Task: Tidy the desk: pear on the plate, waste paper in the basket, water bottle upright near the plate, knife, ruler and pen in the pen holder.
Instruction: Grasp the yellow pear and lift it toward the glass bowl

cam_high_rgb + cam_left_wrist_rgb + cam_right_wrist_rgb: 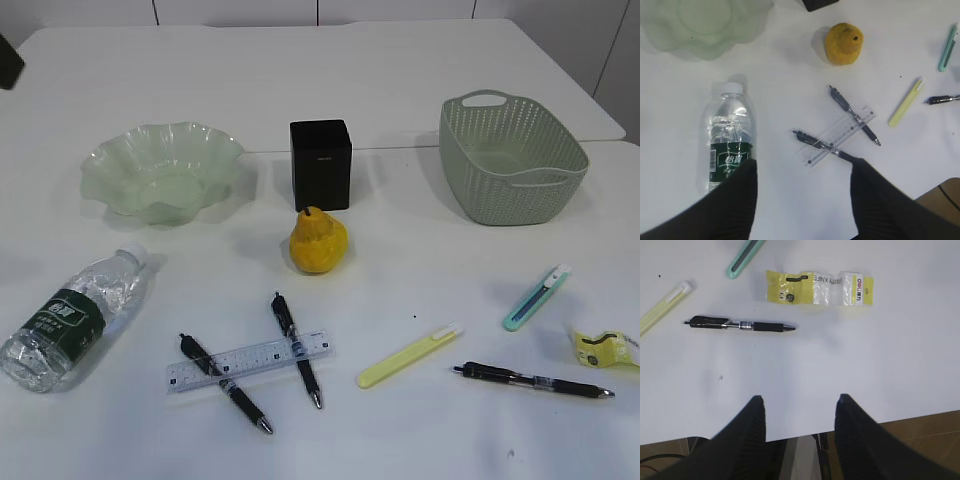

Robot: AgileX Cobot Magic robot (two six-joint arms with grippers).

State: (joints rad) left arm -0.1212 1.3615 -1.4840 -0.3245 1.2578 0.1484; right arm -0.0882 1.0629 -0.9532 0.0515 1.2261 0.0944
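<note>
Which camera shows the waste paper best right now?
The right wrist view: the waste paper lies flat and whole, print readable. The exterior view catches it only small at the right edge. The left wrist view doesn't show it.

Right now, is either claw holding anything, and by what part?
Nothing is held. The left claw stands open above the desk beside the lying water bottle; the right claw is open at the desk's edge, short of the pen.

You see a second white table (pixel 300 60) butted on at twelve o'clock, pale panelled wall (pixel 400 10) beyond, brown floor (pixel 920 432) at six
</note>
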